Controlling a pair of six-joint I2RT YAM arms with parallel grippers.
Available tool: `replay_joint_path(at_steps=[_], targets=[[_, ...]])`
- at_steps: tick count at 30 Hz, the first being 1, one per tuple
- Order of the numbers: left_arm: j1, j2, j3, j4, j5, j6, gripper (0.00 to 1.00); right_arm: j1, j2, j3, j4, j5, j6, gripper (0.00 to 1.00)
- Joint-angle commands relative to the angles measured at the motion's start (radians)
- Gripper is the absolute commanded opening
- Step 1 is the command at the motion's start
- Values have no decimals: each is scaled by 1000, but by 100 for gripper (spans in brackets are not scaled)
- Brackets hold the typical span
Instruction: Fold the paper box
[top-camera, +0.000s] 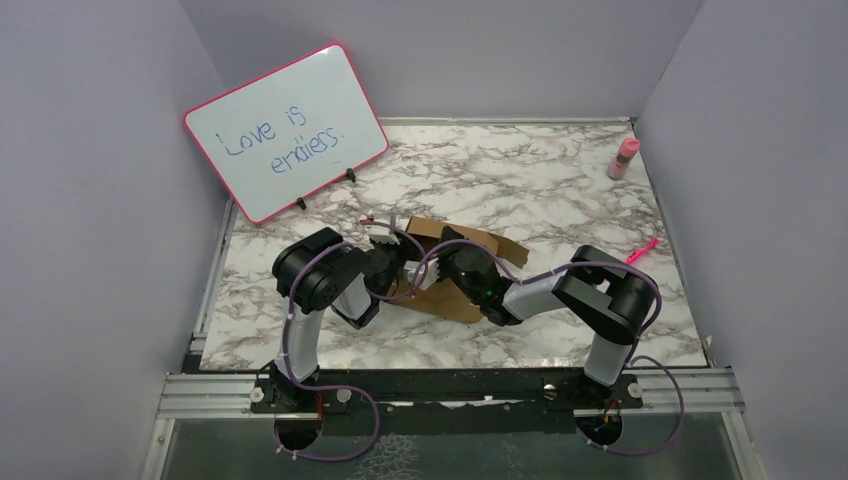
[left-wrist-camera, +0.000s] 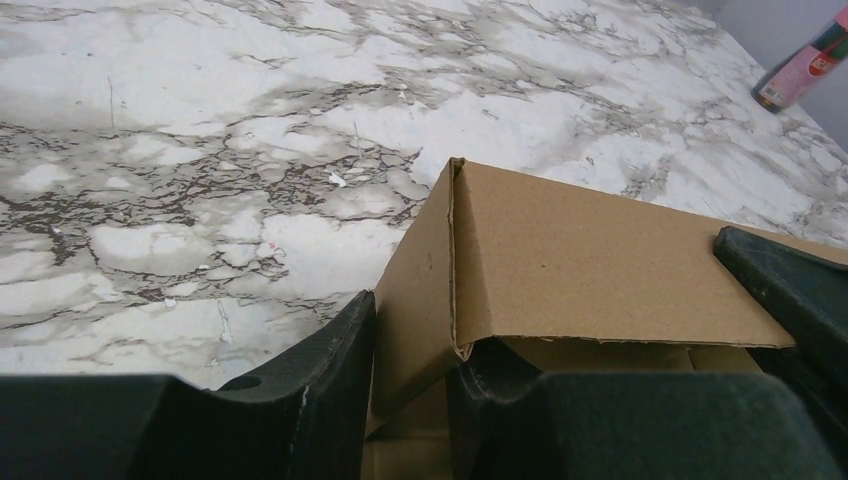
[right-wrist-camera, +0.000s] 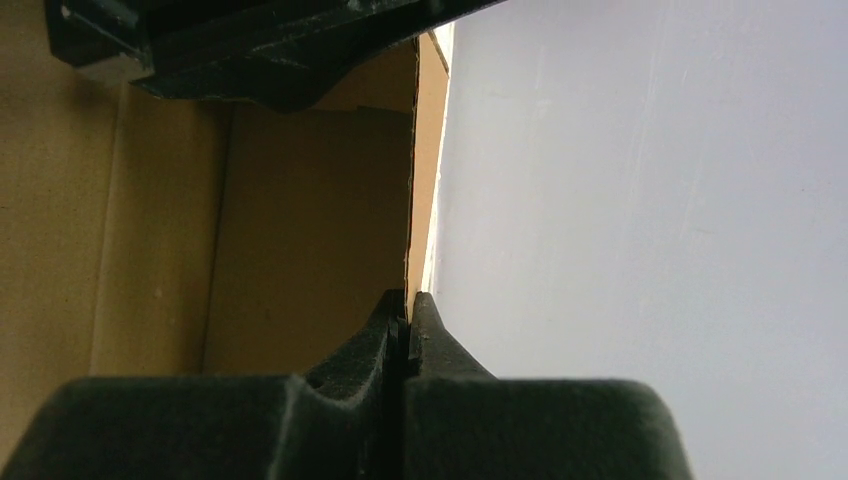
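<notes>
The paper box (left-wrist-camera: 590, 255) is sitting half-formed between the two claws: plain brown cardboard, one creased corner standing upright, flaps jutting out unevenly. The left claw (left-wrist-camera: 412, 345) is pinching a side wall just below that corner. The right claw (right-wrist-camera: 408, 318) is pressing together on the thin edge of another panel, with the box's hollow inside opening to its left. Both are meeting over the middle of the white-and-grey marbled bench (top-camera: 560, 190), which pale lilac walls are enclosing. Beyond the left claw one whiteboard (top-camera: 285, 130) is leaning, reading "Love is endless." Far beyond the right claw one pink bottle (top-camera: 624, 158) is standing; one pink pen (top-camera: 643, 250) is lying nearer. One box, two claws.
</notes>
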Motion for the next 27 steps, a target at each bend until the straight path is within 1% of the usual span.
replay_joint_path(at_steps=[1, 6, 9, 13, 18, 24, 27], targets=[[7, 17, -9, 116, -196, -76, 30, 21, -19, 1, -110, -65, 50, 1], [0, 24, -35, 198, -249, -119, 26, 33, -19, 2, -129, -66, 62, 1], [-4, 15, -43, 205, -293, -144, 20, 41, -16, -1, -134, -69, 74, 1], [-16, -8, -34, 164, -343, -148, 13, 52, -6, -1, -137, -69, 87, 1], [-38, -36, -19, 87, -439, -156, 5, 58, -4, 3, -144, -77, 112, 1], [-57, -66, -18, 46, -529, -180, 2, 61, -5, 15, -166, -92, 151, 1], [-65, -105, -8, -31, -584, -214, 2, 62, -13, 24, -185, -103, 170, 1]])
